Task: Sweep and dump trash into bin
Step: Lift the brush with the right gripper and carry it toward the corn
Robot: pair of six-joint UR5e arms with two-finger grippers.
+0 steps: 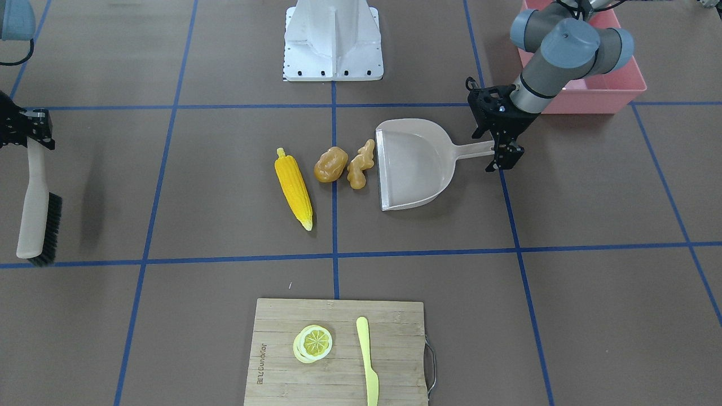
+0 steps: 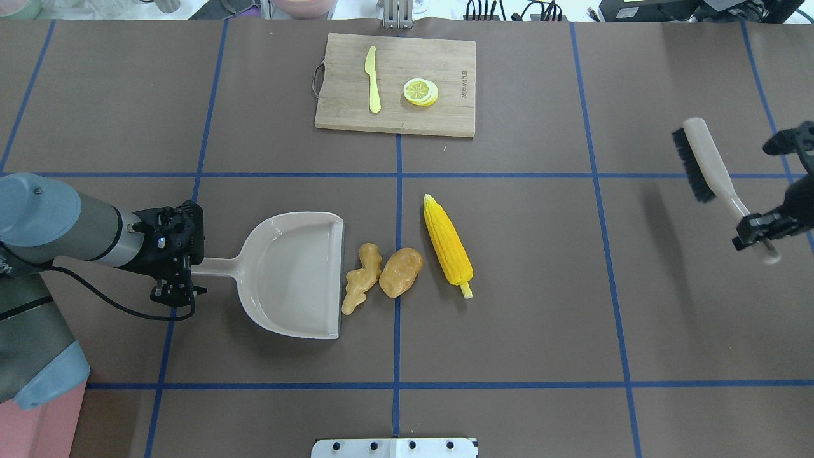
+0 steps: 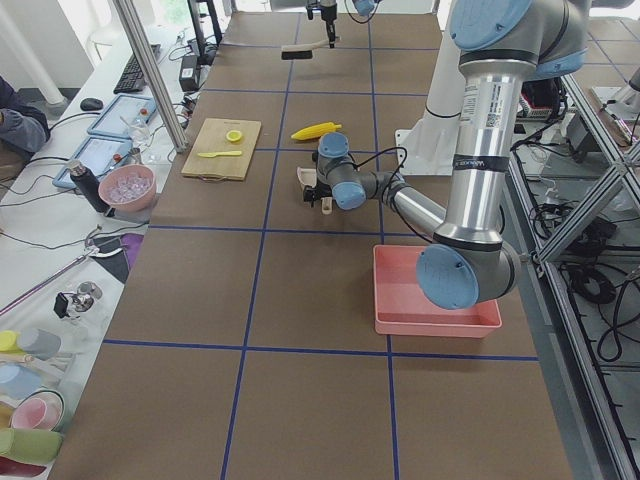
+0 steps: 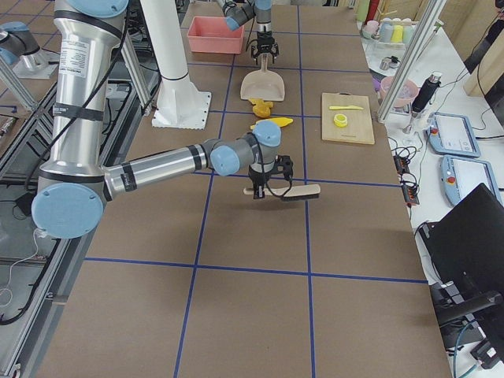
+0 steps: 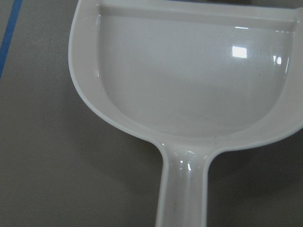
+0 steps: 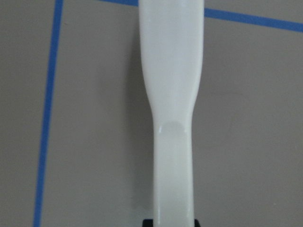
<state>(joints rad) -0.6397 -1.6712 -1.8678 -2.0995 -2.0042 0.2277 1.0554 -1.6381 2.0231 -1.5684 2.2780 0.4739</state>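
Dustpan (image 2: 292, 273), glossy beige plastic, near open left claw (image 2: 181, 270); black-bristled brush (image 2: 706, 159) clenched by right claw (image 2: 760, 232).

A bamboo cutting board (image 1: 395, 338) lies at the front-facing view's bottom centre, bearing a lemon slice (image 1: 312, 343) to the left of a pale yellow plastic knife (image 1: 367, 361).

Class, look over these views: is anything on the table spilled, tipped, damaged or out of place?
Nothing stands out. The long yellow corn cob, glossy orange-brown potato lump and knobbly tan ginger root lie intact near the open edge of the empty beige plastic dustpan; the pink rectangular plastic tub stands upright.
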